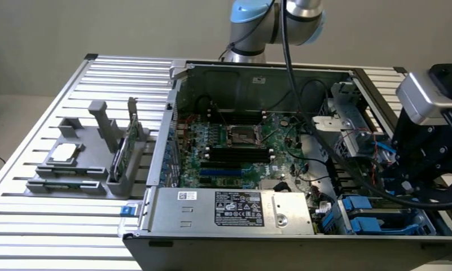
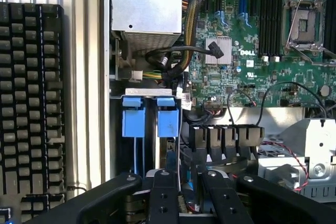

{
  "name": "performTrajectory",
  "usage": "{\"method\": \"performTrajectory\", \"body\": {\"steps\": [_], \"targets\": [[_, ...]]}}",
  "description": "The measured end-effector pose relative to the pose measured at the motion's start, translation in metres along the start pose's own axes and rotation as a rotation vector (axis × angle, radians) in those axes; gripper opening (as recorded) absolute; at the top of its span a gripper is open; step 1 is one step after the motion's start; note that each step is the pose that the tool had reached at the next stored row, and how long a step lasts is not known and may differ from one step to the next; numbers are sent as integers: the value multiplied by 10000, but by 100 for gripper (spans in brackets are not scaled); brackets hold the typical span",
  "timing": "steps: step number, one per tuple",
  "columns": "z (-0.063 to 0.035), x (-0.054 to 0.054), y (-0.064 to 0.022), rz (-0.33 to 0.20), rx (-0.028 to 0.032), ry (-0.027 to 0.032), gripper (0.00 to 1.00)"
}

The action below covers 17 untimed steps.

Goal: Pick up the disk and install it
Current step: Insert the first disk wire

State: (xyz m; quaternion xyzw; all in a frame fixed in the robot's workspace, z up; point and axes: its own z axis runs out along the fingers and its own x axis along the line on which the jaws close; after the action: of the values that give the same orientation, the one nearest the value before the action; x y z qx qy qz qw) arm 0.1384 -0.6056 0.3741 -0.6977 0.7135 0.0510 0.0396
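Hanging low over the corner of the open computer case point(image 1: 182, 118) at the exterior view's right, the gripper point(image 2: 187, 177) is positioned above the drive bay, presumably because that bay is where a drive is meant to be seated. The case is laid on its side on the slatted surface point(image 1: 52, 226) with its cover removed, so the motherboard point(image 1: 241, 141) and the bay can be reached from above. The blue-railed unit standing on edge in that bay is a caddy, not the disk (its blue end tabs are plainest in the wrist view, just beside a second blue tab). Its thin rails run from the tabs straight towards the gripper. Contact is hidden by the gripper's own body, so it cannot be told whether the gripper is clenched on the disk or released. A grey fixture point(image 1: 75, 164) carrying other small parts is set well apart, at the exterior view's left.
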Motion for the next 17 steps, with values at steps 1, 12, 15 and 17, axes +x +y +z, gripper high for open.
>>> {"method": "performTrajectory", "body": {"steps": [1,12,15,17], "targets": [[2,0,0,153,20,-1,25],[28,4,-1,1703,205,-28,25],[34,5,-1,2089,240,-35,25],[39,5,-1,2339,261,-39,25]]}}
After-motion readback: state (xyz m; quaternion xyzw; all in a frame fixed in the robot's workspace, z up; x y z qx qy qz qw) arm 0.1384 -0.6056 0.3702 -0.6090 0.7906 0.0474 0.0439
